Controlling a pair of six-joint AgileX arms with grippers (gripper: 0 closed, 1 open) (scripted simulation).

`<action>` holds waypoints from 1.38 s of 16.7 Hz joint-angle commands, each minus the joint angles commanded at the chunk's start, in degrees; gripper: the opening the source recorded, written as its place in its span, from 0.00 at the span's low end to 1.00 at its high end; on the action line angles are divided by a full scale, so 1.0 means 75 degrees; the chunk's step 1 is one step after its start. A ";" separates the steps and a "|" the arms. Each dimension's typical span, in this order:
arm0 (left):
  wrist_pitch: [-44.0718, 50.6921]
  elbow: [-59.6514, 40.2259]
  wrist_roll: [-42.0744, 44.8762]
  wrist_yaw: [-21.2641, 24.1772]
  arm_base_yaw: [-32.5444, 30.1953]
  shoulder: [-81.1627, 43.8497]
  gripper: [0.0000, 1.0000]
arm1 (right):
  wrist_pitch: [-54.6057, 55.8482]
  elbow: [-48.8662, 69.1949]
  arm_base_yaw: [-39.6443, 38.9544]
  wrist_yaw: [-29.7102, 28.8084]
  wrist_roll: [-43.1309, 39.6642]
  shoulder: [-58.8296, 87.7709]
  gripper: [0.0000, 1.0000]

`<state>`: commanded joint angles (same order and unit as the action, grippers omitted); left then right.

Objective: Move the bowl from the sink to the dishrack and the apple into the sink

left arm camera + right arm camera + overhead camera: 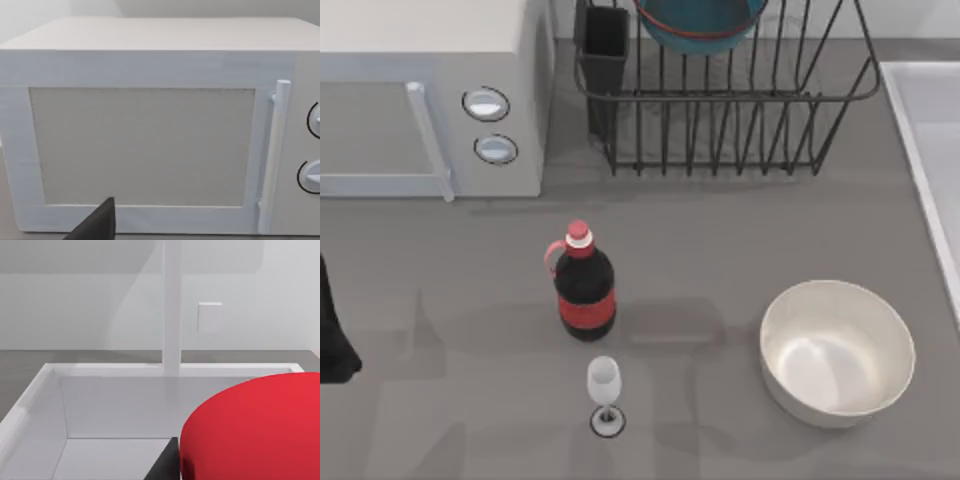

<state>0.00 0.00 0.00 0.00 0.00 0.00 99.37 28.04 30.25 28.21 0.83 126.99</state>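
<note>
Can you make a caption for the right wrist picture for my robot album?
The red apple looms close to the camera, above the white sink.

Light is even and soft throughout, bright enough to read all three views. On the table, shadows are faint and blurred, with pale patches around the bottle and under the rack. The white bowl carries a mild sheen inside, with no hard glare. The apple looms very close to the right wrist camera, evenly lit. Edges are straight, with no bending.
</note>
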 joint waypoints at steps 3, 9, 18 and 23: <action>0.0000 0.0000 0.0000 0.0000 0.0000 0.0000 1.00 | 0.0000 0.0000 0.0000 0.0000 0.0000 0.0000 0.15; 0.0000 0.0000 0.0000 0.0000 0.0000 0.0000 1.00 | 0.0000 0.0000 0.0000 0.0000 0.0000 0.0000 0.60; 0.0000 0.0000 0.0000 0.0000 0.0000 0.0000 1.00 | 0.0000 0.0000 0.0000 0.0000 0.0000 0.0000 1.00; 0.0000 0.0000 0.0000 0.0000 0.0000 0.0000 1.00 | -0.0002 0.0006 -0.0002 0.0000 0.0000 -0.0002 1.00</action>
<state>0.00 0.00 0.00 0.00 0.00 0.00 99.35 28.08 30.23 28.21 0.84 126.97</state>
